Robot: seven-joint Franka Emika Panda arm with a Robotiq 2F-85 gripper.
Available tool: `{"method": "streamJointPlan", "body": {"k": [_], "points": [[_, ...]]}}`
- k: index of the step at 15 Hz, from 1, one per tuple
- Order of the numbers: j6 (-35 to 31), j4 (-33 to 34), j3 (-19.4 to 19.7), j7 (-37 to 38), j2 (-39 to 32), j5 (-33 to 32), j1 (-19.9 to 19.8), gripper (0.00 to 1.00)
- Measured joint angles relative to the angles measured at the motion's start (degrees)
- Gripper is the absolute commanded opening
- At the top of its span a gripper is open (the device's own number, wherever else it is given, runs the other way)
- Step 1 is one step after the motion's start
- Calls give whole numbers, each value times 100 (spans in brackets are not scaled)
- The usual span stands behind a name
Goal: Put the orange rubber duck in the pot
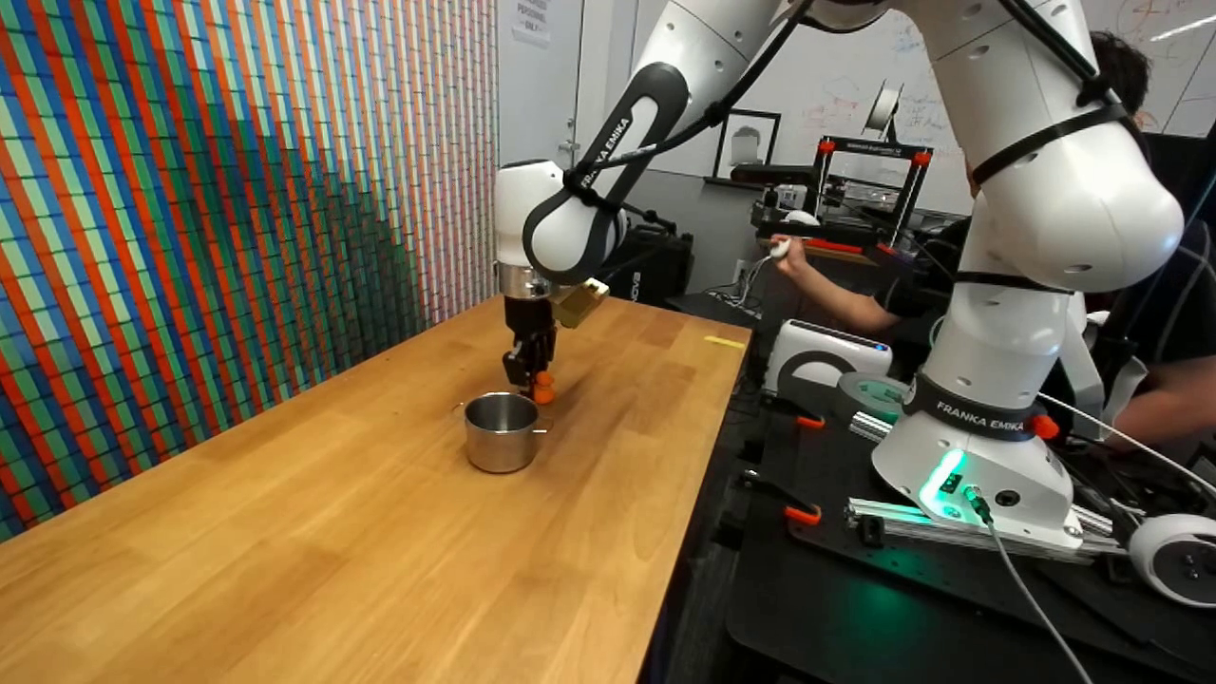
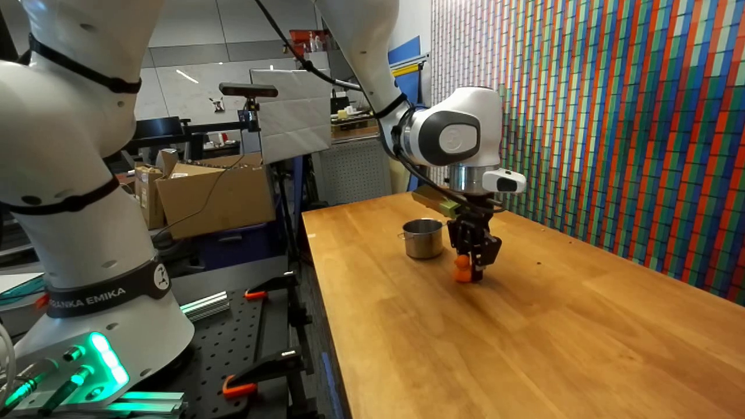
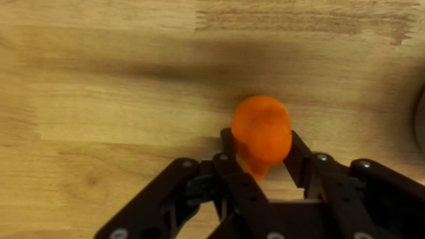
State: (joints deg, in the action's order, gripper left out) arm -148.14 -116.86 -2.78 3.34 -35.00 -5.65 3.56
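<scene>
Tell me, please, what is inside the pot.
In an exterior view, the pot shows its inner wall and no object. Its near side hides at least part of the bottom. The orange rubber duck is outside, with the tool around it.

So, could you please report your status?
Black tool straddling orange rubber duck, grip unconfirmed. Duck upright, outside round silver metal pot. Likely obstacle: pot's wall.

Blazed orange on the duck (image 3: pixel 260 118)! Gleamed silver on the pot (image 1: pixel 501 448), showed black on the gripper (image 3: pixel 262 142), glowed honey-brown across the table (image 1: pixel 380 541), and striped red, blue, green, white down the backdrop (image 2: pixel 617 116)!
</scene>
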Motion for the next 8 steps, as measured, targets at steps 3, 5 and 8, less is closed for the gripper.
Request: {"method": "streamJointPlan", "body": {"k": [3, 5, 8], "points": [[296, 42, -2, -226, 33, 242, -162, 16], [517, 70, -22, -325, 153, 339, -208, 16], [838, 43, -177, -438, 490, 534, -208, 16]]}}
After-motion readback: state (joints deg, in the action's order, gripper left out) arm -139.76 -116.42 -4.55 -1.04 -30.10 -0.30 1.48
